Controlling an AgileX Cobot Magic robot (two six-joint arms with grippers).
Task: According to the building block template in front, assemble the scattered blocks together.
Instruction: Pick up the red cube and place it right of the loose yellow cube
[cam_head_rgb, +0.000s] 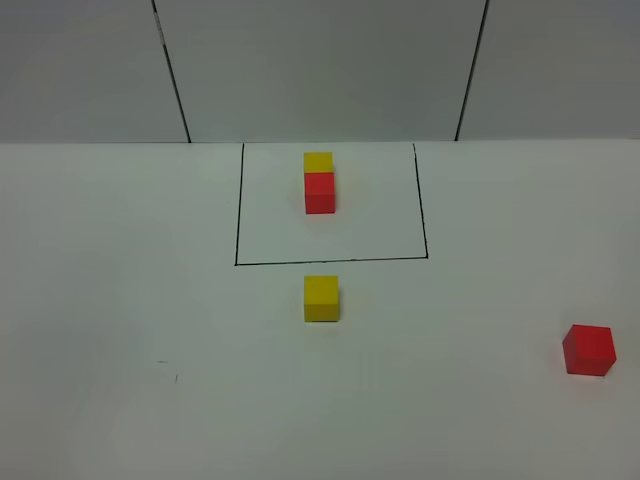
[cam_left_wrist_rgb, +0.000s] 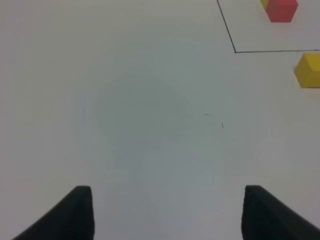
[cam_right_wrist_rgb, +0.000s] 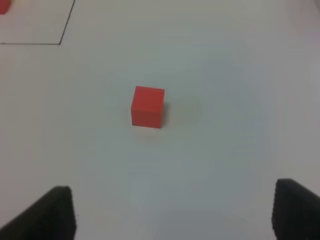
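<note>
The right tool, spread and empty, faces the loose red cube near the right edge of the bench, seemingly to bring it against the mid-bench yellow cube; the left tool hangs equally spread.

Only the tips show, in the wrist views. Left gripper: 2 fingers, matte black, wedge-shaped w/ straight inner edges. Right gripper: 2 fingers, same matte black, blunt squared corners, edges slightly blurred.
</note>
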